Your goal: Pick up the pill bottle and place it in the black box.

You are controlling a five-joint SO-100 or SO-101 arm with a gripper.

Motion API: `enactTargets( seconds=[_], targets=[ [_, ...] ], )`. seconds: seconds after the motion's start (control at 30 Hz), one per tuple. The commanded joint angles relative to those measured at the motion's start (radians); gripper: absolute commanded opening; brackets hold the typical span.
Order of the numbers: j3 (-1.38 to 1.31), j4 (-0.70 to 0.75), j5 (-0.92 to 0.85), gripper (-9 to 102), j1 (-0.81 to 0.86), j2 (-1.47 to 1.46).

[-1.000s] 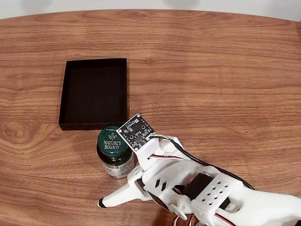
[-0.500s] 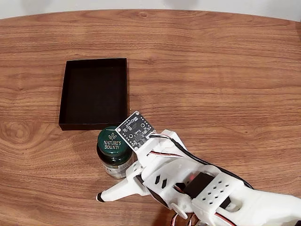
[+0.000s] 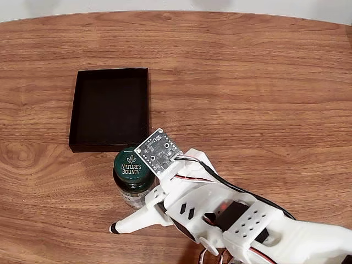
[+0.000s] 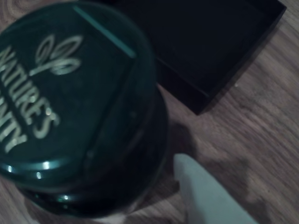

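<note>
Pill bottle (image 3: 132, 177), the single one in the scene, stands upright on the wooden worktop (image 3: 247, 88) just in front of the near wall of the one black box (image 3: 109, 108), close to it but outside it, as seen in the fixed view. Its green screw cap faces up with white "Nature's Bounty" lettering, and a pale label shows on its side below the cap. One white robot arm (image 3: 247, 225) reaches in from the lower right of the fixed view, a small dark circuit board (image 3: 158, 152) on its wrist overlapping the bottle's right edge. The hand (image 3: 131, 212) is spread open around the bottle and grips nothing: one white finger with a black tip (image 3: 116, 227) is held above the worktop in front of the bottle, while the other finger is hidden beneath the arm's body. In the wrist view the bottle (image 4: 77, 107) looms large and blurred at left, one pale finger (image 4: 205, 196) rises from the bottom edge just to its right, and a corner of the box (image 4: 205, 42) sits beyond it at upper right. Whether either finger touches the bottle cannot be told. The box's dark floor holds nothing.
</note>
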Motion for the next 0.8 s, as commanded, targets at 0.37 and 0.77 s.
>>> enactTargets(
  seconds=[0.37, 0.77],
  targets=[
    [-0.017, -0.146, -0.061, 60, 0.014, -0.029],
    [-0.017, -0.215, -0.179, 63, -0.002, -0.043]
  ],
)
